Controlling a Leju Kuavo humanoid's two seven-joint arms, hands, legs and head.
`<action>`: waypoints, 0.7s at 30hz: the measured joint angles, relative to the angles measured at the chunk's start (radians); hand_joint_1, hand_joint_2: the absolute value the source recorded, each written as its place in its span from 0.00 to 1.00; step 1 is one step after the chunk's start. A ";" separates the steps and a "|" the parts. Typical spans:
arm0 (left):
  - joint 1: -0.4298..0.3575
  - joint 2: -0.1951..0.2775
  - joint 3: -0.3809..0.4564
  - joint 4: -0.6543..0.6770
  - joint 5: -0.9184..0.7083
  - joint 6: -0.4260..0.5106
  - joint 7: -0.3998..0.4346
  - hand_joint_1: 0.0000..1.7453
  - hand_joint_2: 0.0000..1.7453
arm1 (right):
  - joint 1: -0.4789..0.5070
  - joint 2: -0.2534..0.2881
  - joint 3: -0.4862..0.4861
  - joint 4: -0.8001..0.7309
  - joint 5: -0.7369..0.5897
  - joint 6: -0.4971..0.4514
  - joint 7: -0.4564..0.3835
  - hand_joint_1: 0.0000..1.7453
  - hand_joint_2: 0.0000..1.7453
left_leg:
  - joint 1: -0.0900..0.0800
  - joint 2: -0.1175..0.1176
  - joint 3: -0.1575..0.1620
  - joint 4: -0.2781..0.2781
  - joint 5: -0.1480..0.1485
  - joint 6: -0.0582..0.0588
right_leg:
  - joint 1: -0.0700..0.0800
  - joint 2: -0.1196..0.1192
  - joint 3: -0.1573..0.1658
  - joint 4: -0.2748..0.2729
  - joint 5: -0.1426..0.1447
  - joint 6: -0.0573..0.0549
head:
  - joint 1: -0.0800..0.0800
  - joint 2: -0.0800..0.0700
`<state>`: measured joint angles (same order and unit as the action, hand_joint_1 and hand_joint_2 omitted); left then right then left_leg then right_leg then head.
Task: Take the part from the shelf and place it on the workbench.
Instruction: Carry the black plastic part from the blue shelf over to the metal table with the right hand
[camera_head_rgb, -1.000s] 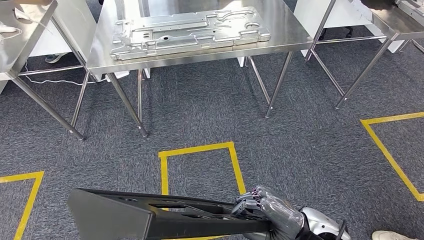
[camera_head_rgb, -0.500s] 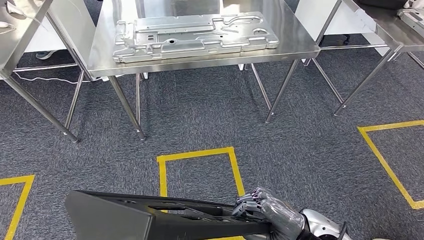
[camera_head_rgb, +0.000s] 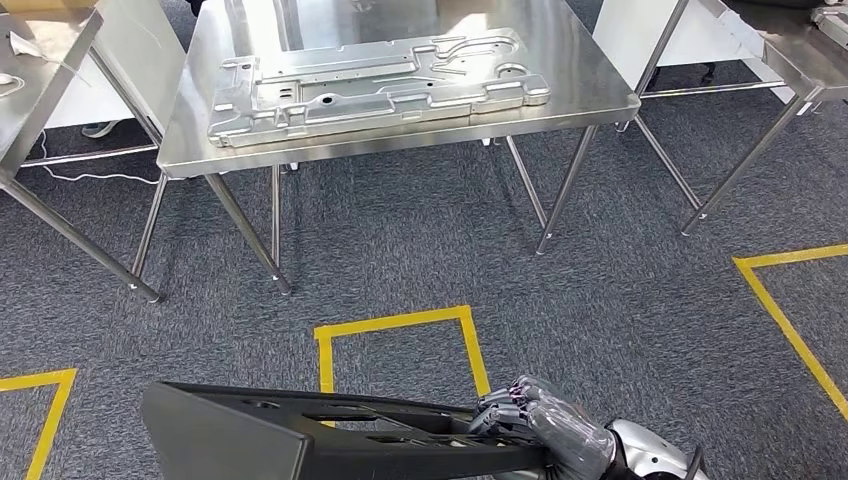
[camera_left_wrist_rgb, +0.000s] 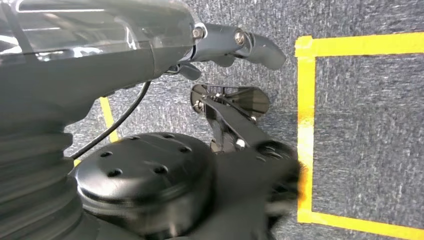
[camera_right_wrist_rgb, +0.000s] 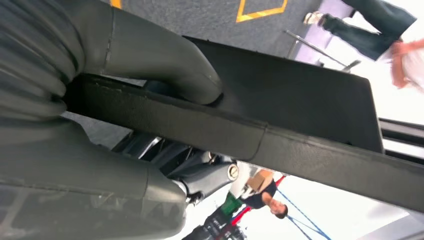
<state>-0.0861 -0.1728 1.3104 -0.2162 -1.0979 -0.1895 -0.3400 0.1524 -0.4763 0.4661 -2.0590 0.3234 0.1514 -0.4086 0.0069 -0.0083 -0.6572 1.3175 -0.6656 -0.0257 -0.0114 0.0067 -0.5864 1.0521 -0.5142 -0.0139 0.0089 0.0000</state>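
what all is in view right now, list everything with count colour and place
black part: 1, black, long panel low in the head view, gripped at its right end
workbench: 1, bare steel, ahead across the carpet
metal plate: 1, silver stamped sheet, lying flat on the workbench
side tables: 2, steel, one to each side of the workbench
floor squares: 3 partly seen, yellow tape on grey carpet
people: 2, partly seen in the right wrist view
right hand: 1, grey and silver, grips the black part
left hand: 1, dark grey, hangs over the carpet, holds nothing, fingers look only slightly bent
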 joint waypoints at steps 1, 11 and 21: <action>0.001 0.000 0.000 0.000 0.000 -0.001 0.000 0.00 1.00 | 0.004 -0.003 -0.004 -0.002 0.000 0.000 0.000 1.00 1.00 | 0.000 0.000 -0.020 0.016 0.014 0.000 | 0.000 0.001 0.010 0.000 -0.007 0.000 | 0.000 0.000; 0.001 0.000 0.000 0.000 0.005 -0.007 -0.003 0.00 1.00 | 0.022 -0.015 -0.021 -0.031 0.017 -0.007 0.008 1.00 1.00 | -0.003 -0.003 0.054 -0.253 0.159 0.034 | 0.000 0.004 0.048 0.009 -0.061 0.038 | 0.001 0.000; -0.001 -0.002 0.000 0.000 0.006 -0.008 -0.003 0.00 1.00 | 0.041 -0.029 -0.048 -0.040 0.017 -0.015 0.010 1.00 1.00 | 0.004 -0.005 0.129 -0.261 0.100 0.027 | 0.000 0.000 -0.063 0.038 0.046 0.046 | 0.002 0.000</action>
<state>-0.0872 -0.1744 1.3104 -0.2159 -1.0918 -0.1976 -0.3430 0.1938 -0.5058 0.4180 -2.0991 0.3407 0.1367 -0.3983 0.0108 -0.0135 -0.5279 1.0568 -0.5661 0.0009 -0.0115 0.0068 -0.6491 1.0902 -0.4683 0.0323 0.0113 0.0000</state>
